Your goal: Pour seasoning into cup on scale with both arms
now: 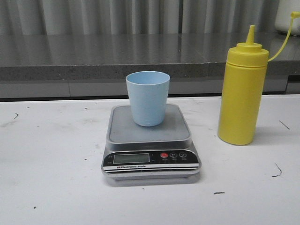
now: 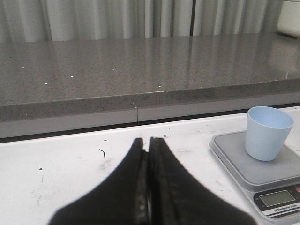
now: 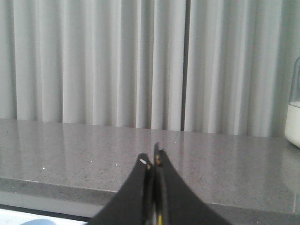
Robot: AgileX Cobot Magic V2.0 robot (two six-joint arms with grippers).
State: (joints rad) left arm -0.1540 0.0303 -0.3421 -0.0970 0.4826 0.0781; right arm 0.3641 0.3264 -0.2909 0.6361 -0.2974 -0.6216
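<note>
The pale blue cup (image 1: 147, 97) stands upright on the steel platform of the silver-grey scale (image 1: 150, 140) in the middle of the white table. The tall yellow seasoning bottle (image 1: 243, 91) stands upright to the right of the scale, its cap strap hanging off the open nozzle. No arm shows in the front view. My left gripper (image 2: 147, 140) is shut and empty, high over the table, with the cup (image 2: 267, 132) and scale (image 2: 262, 171) apart from it. My right gripper (image 3: 151, 158) is shut and empty, facing the grey counter. A bit of the bottle shows behind the fingers in the right wrist view.
A dark grey stone counter (image 1: 117, 56) runs behind the table, with grey curtains behind it. A white container (image 3: 293, 112) stands on the counter at the far right. Small black marks dot the white table (image 1: 56, 154).
</note>
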